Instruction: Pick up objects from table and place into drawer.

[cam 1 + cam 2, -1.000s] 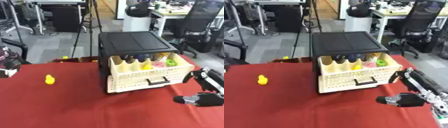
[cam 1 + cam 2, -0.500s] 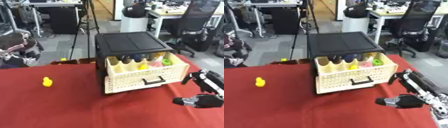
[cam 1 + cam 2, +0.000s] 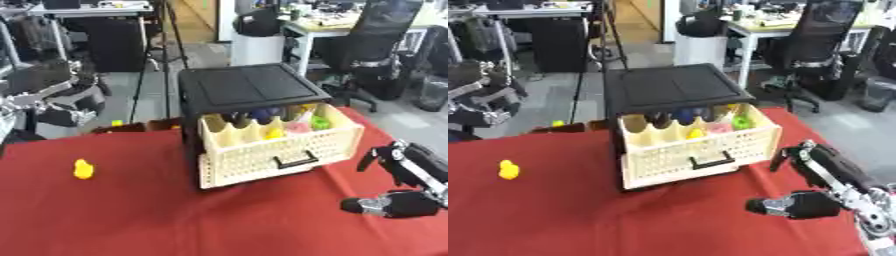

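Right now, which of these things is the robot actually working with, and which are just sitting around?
Part of the job:
- yellow toy on the red table
- open cream drawer holding small coloured toys
- black cabinet
- right hand

Just around:
- office chair
- desks
- white bin

Blurred small items in drawer

duck left | open drawer centre | robot hand right
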